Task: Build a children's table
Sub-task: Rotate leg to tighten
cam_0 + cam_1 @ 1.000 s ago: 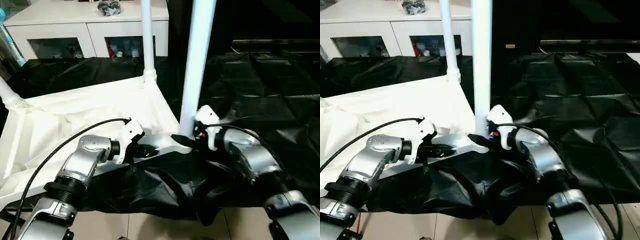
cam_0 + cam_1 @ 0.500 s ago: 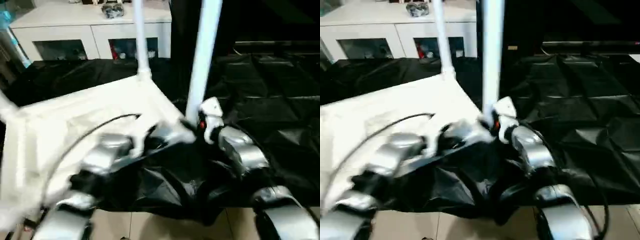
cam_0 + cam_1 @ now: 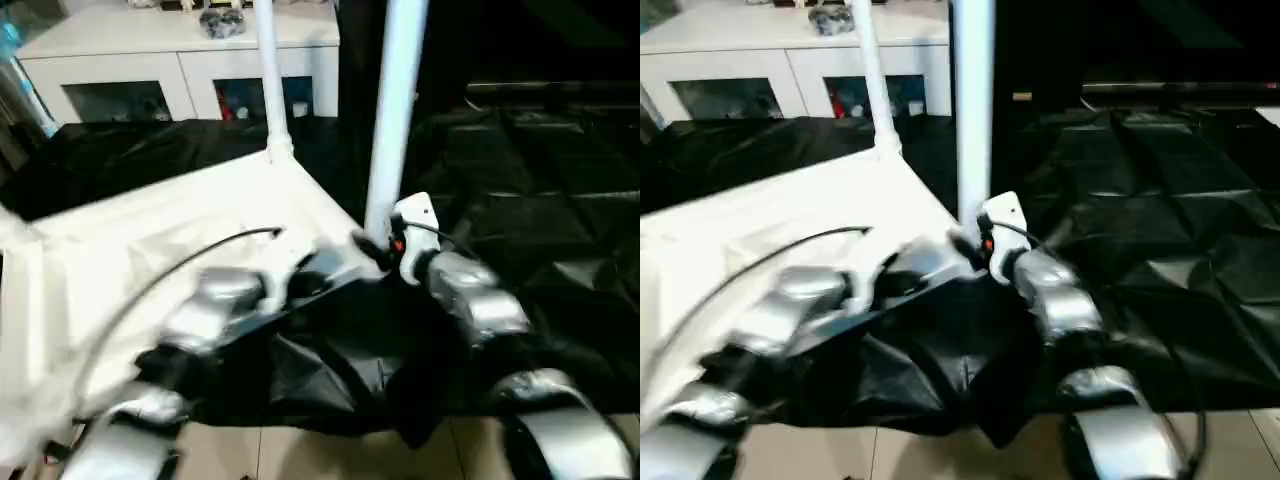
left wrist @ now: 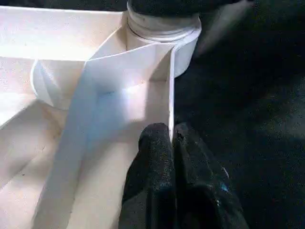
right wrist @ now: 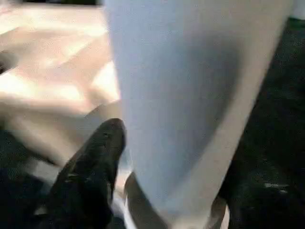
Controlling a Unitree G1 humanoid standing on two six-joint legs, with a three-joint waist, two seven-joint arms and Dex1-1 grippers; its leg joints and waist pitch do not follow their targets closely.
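The children's table top (image 3: 190, 215) lies upside down on the black-draped work table, white, with its underside up. White legs stand upright in its corner sockets: one at the far corner (image 3: 268, 80), one at the far left corner and a thicker-looking one at the near corner (image 3: 393, 120). My left gripper (image 3: 318, 272) is shut on the thin rim wall (image 4: 170, 90) beside the near corner socket (image 4: 162, 28). My right gripper (image 3: 372, 243) sits at the base of the near leg (image 5: 190, 95), right above that socket.
A white glass-door cabinet (image 3: 130, 50) stands behind the work table. Black cloth (image 3: 540, 160) covers the table to the right and bunches up (image 3: 340, 370) under my forearms at the front edge. Light floor (image 3: 330, 460) shows below.
The whole picture has shifted and blurred, so the camera has moved. Both grippers remain at the near corner; the right wrist has shifted slightly at the leg's base.
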